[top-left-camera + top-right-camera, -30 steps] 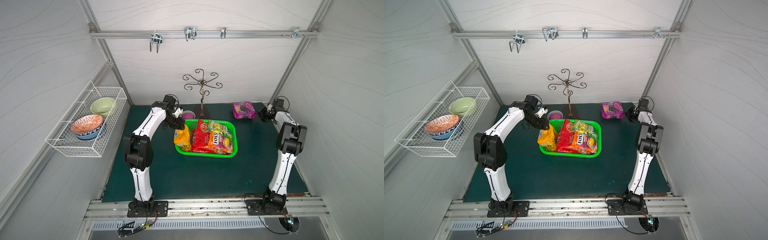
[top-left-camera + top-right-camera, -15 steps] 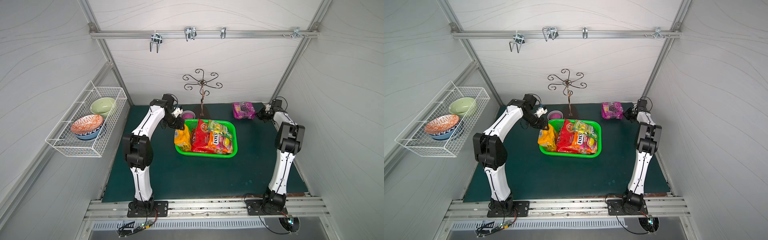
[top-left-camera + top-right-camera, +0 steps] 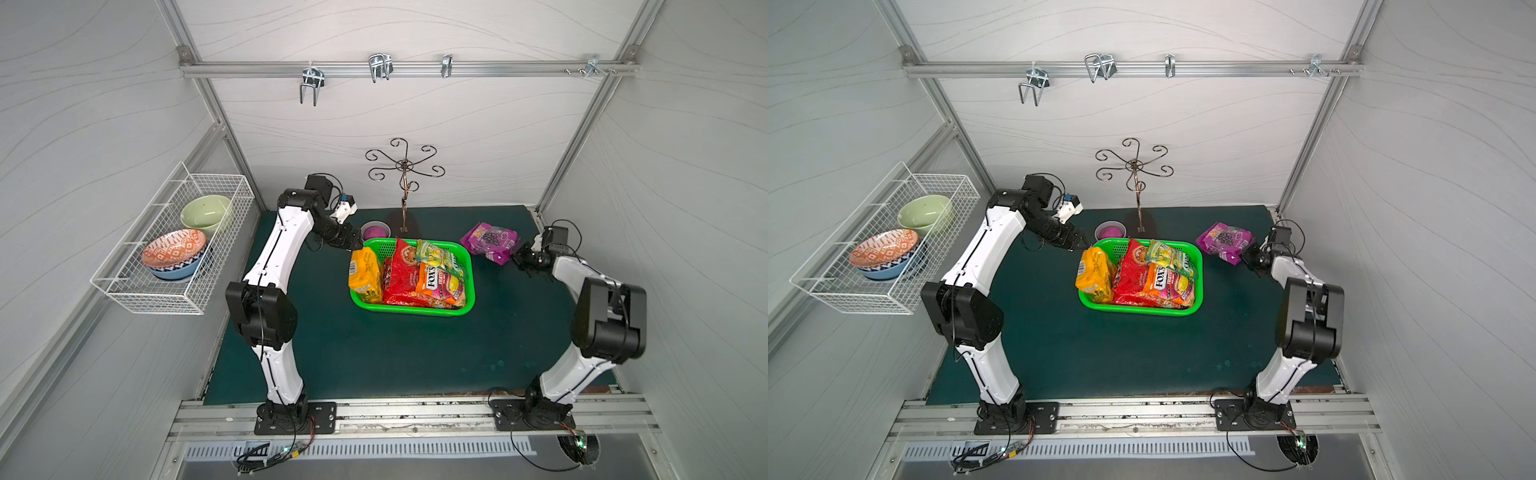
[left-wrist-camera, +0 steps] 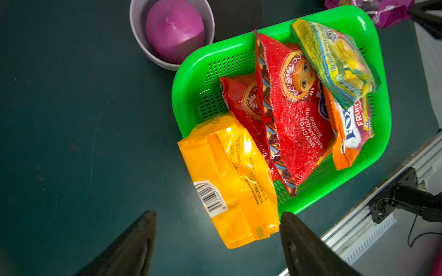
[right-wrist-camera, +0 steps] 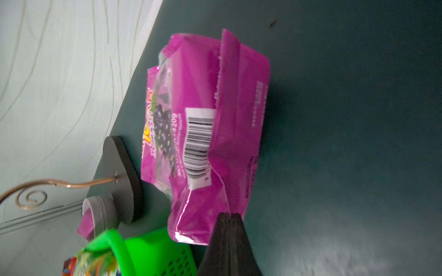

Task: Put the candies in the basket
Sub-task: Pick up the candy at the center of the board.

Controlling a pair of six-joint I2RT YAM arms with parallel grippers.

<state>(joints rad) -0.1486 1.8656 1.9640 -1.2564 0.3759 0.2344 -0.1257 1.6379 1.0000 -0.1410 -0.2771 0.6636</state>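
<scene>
The green basket (image 3: 468,305) sits mid-mat and holds two red candy bags (image 3: 405,272), an orange one (image 3: 440,284) and a green one (image 3: 438,257). A yellow bag (image 4: 229,176) leans over the basket's left rim (image 4: 181,95), with one end sticking out above the mat. My left gripper (image 4: 217,215) hovers open over that end without touching it. The purple bag (image 5: 215,124) hangs tilted at the back right of the mat. My right gripper (image 5: 229,216) is shut on its edge, a little to the right of the basket (image 5: 143,253).
A small grey bowl with a pink ball (image 3: 375,230) stands just behind the basket, beside the base of a curly metal stand (image 3: 402,199). A white wire rack with bowls (image 3: 174,249) hangs on the left wall. The back wall is close behind the stand.
The right gripper closed on the purple bag's edge and drew it forward from the back wall, tilting it up. The left arm has risen a little.
</scene>
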